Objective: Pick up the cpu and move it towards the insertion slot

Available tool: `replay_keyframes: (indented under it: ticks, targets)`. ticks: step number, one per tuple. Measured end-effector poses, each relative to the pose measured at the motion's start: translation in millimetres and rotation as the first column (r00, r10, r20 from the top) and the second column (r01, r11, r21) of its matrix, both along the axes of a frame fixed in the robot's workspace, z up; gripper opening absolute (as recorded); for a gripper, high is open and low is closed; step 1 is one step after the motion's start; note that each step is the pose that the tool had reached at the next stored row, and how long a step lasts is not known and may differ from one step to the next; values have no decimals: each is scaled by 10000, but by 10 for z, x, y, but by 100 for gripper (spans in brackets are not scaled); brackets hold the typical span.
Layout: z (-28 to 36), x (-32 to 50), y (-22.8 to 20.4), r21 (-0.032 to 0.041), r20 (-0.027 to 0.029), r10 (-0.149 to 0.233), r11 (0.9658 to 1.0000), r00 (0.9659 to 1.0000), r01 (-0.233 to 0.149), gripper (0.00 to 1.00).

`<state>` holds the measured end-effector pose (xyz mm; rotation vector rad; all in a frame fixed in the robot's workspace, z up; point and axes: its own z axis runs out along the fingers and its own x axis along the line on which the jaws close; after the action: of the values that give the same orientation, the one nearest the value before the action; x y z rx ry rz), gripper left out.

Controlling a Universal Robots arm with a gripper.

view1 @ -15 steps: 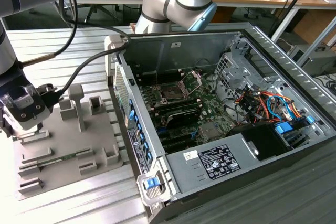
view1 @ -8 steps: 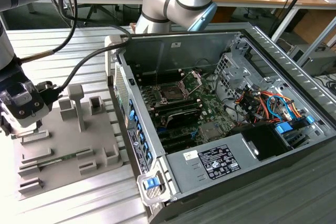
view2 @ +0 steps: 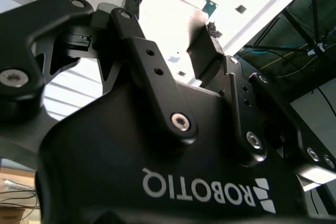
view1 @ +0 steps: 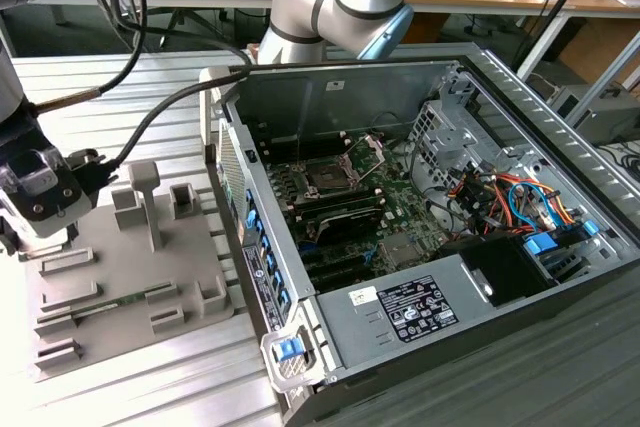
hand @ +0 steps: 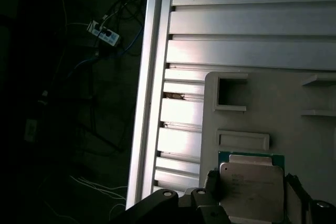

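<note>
Claw (view2: 172, 14), above the grey fixture plate (view1: 130, 277), is closed on the cpu (hand: 251, 184), with fingers (view2: 144, 51) on two opposite edges. Insertion slot (view1: 328, 175) is well apart from the claw, inside the open case (view1: 300, 277). Judgement: carry the chip level and clear the case wall.

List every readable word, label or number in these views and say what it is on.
On the hand, white maker's lettering, seen mirrored: a brand mark, left unquoted.
On the cpu top, faint print: too small to read.
On the white label of the grey metal cover, print: too small to read.
</note>
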<state>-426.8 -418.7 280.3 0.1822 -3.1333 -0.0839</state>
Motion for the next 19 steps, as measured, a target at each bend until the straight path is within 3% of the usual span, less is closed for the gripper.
replay_keyframes:
  ticks: [17,19]
  targets:
    - [168,0,0,2,0,1,10000,10000,-1,55]
    - [266,0,0,1,0,1,10000,10000,-1,55]
